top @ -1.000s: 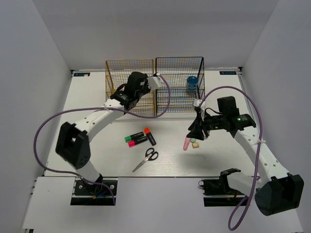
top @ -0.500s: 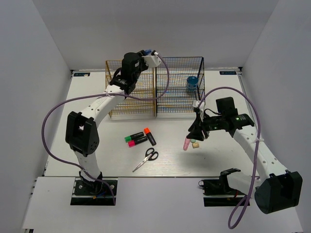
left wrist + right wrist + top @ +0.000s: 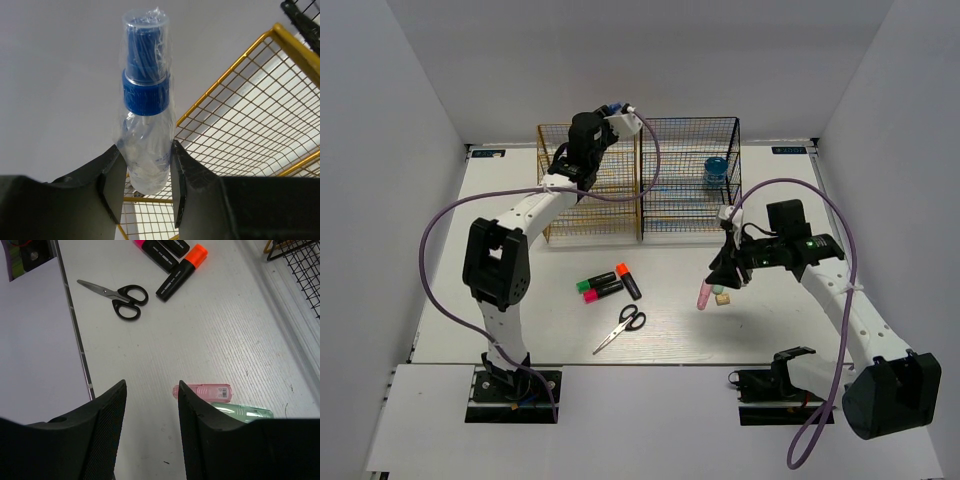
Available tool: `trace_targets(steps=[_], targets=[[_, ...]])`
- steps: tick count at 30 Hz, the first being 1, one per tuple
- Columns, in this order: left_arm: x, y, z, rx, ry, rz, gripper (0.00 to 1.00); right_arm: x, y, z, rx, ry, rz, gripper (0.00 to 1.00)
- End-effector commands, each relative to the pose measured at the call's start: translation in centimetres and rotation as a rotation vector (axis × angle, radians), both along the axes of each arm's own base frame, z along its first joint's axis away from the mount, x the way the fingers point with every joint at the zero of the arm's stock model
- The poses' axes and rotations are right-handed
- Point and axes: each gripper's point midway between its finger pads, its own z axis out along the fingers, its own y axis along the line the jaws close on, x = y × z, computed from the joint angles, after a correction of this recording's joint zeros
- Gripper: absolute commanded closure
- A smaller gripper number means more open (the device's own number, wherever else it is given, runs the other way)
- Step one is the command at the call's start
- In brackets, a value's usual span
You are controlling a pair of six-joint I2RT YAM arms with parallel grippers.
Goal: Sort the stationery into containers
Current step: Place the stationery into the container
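From above, the left gripper (image 3: 613, 110) hangs over the top rim of the gold-yellow rack (image 3: 582, 190), and the right gripper (image 3: 724, 270) hovers above the pink stick (image 3: 703, 294) on the table (image 3: 540, 320). The left wrist view shows that gripper's fingers clamped on the clear blue-capped tube (image 3: 146, 105), cap end outward, with gold mesh behind. The right wrist view shows the jaws apart and empty, and the pink stick and green stick (image 3: 242, 412) lie side by side just beyond them.

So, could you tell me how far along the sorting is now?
Done: the round blue jar sits in the black rack. In hand: the left gripper holds the clear blue-capped tube up by the gold rack. Left: the three highlighters, scissors and the pink and green sticks lie on the table, the open right gripper over the sticks.
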Motion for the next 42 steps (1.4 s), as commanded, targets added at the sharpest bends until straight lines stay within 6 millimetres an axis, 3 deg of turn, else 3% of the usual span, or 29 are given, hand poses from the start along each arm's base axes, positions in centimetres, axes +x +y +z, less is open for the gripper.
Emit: trace_targets(steps=[1, 5, 15, 19, 23, 24, 25, 29, 30, 36, 38, 39, 40, 41, 42], targets=[[0.3, 1.3, 3.3, -0.086, -0.085, 0.039, 0.99, 0.2, 0.1, 0.3, 0.026, -0.004, 0.002, 0.51], [0.4, 1.7, 2.3, -0.079, -0.073, 0.049, 0.98, 0.2, 0.0, 0.3, 0.028, -0.003, 0.000, 0.51], [0.6, 1.9, 0.8, -0.087, -0.055, 0.071, 0.83, 0.2, -0.2, 0.5, 0.045, 0.012, -0.006, 0.51], [0.6, 2.2, 0.2, -0.090, -0.044, 0.086, 0.83, 0.2, -0.2, 0.6, 0.054, 0.017, -0.005, 0.51], [0.5, 2.4, -0.1, -0.094, -0.047, 0.100, 0.71, 0.3, -0.4, 0.7, 0.053, 0.017, -0.010, 0.51], [0.5, 2.5, -0.3, -0.096, -0.046, 0.108, 0.59, 0.4, -0.4, 0.8, 0.058, 0.017, -0.014, 0.51], [0.4, 2.5, 0.0, -0.099, -0.048, 0.106, 0.54, 0.3, -0.4, 0.7, 0.057, 0.020, -0.014, 0.51], [0.1, 2.5, 0.2, -0.102, -0.047, 0.114, 0.44, 0.5, -0.6, 0.8, 0.060, 0.014, -0.019, 0.51], [0.0, 2.6, 0.3, -0.106, -0.046, 0.118, 0.32, 0.4, -0.5, 0.9, 0.063, 0.016, -0.016, 0.51], [-0.5, 2.8, 0.9, -0.109, -0.049, 0.129, 0.26, 0.4, -0.5, 1.0, 0.071, 0.021, -0.016, 0.51], [-0.8, 2.9, 1.5, -0.118, -0.058, 0.133, 0.28, 0.4, -0.7, 0.9, 0.070, 0.028, -0.025, 0.51], [-0.8, 3.0, 1.6, -0.118, -0.060, 0.136, 0.37, 0.4, -0.6, 1.0, 0.075, 0.025, -0.019, 0.51], [-1.1, 2.5, 2.1, -0.122, -0.067, 0.130, 0.69, 0.5, -0.7, 1.1, 0.077, 0.026, -0.026, 0.51], [-1.3, 2.6, 3.1, -0.130, -0.088, 0.136, 0.83, 0.4, -0.7, 1.2, 0.084, 0.025, -0.021, 0.51], [-1.6, 2.6, 3.6, -0.132, -0.097, 0.148, 0.93, 0.4, -0.6, 1.3, 0.086, 0.024, -0.020, 0.61]])
